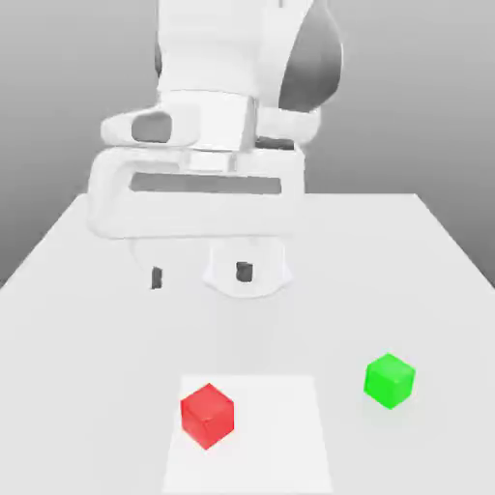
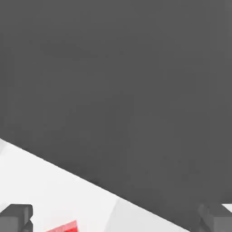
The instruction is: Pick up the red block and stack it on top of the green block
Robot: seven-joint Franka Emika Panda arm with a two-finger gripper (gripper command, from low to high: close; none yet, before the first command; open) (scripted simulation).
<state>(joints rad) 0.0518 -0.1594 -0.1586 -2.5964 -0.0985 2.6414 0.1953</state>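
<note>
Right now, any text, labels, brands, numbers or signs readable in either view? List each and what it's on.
None. No text or marking can be read on the red block, the green block, the arm or the table.

1 red block (image 1: 208, 416) sits near left on a white patch (image 1: 276, 435); 1 green block (image 1: 390, 381) lies right, apart.

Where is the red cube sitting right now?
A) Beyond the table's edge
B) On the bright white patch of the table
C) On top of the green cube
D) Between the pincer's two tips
B: the red cube rests on the bright white patch, apart from the green cube.
</note>
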